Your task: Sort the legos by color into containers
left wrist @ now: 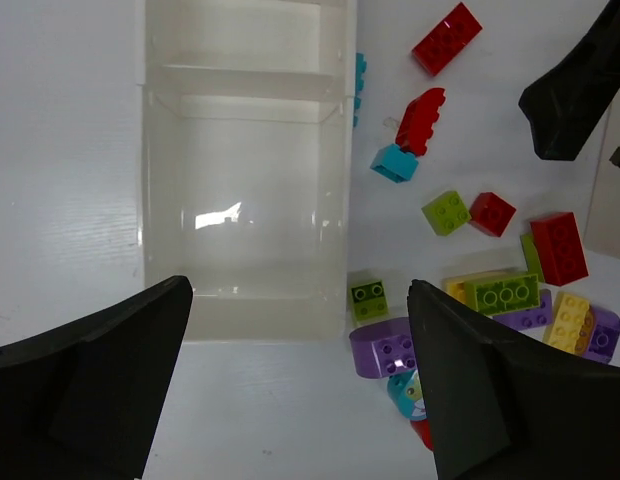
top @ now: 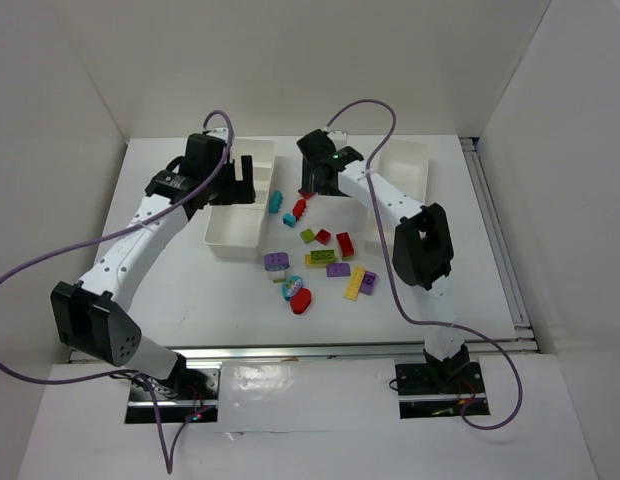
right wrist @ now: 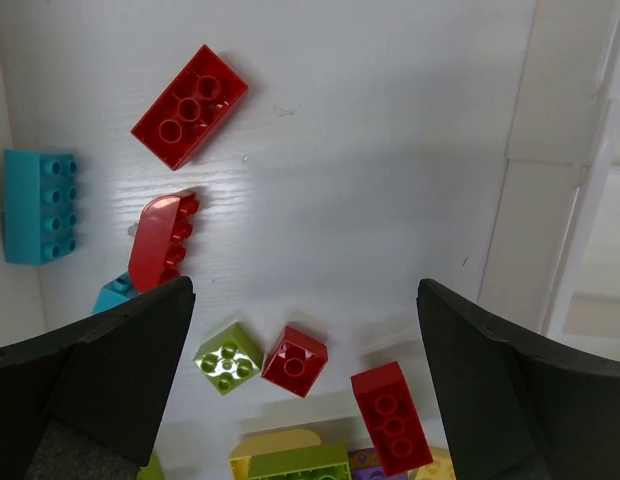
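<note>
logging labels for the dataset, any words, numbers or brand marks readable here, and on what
No text can be read in any view.
Studs of the red brick: no lettering can be made out.
Patterned piece: its print is too small and blurred to read.
White tray: no marks visible.

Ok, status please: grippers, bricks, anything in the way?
Left gripper open, empty, above left white plastic tray. Right gripper open, empty, above small coloured plastic bricks, loose on table. Nothing blocking.
</note>
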Robot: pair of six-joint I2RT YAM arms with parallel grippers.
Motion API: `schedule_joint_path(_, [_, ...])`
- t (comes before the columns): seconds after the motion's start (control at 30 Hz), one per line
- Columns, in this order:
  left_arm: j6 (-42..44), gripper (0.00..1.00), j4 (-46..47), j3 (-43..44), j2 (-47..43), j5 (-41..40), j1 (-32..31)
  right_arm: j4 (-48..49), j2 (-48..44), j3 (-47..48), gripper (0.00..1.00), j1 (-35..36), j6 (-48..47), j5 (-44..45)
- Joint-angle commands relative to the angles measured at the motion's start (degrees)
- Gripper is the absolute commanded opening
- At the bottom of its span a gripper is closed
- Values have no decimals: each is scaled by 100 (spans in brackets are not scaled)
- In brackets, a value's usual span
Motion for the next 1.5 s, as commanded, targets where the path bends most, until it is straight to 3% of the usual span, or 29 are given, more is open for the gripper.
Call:
schedule_joint_path(0.0, [-175, 100, 188, -121, -44, 488, 15, -118, 69, 155, 100, 86, 96, 425])
schedule_joint_path(0.27, [-228, 95, 135, -121, -44, 401, 15, 224, -62, -118, 100, 140, 167, 285])
schedule_joint_path(0.43, [-228, 96, 135, -183, -44, 401, 15, 769, -115, -390, 93, 192, 280, 74])
schedule_joint_path(0.7, [-228, 96, 83, -314, -219, 349, 15, 1103, 640, 215, 93, -264, 887, -567])
schedule_joint_path(0.9, [-122, 98, 83, -420, -273, 286, 15, 681, 1817, 1718, 93, -265, 1202, -673])
schedule_joint_path(1.1, [-122, 98, 30, -526, -386, 357, 15, 1489, 1898, 1359, 93, -265, 1318, -726])
schedule_joint_path(1.27, [-122, 98, 30, -631, -387, 418, 15, 779, 2626, 2456, 85, -159, 1265, -217])
schedule_joint_path(1.47, [-70, 98, 30, -631, -440, 225, -37, 919, 2548, 2009, 82, -107, 1063, 57])
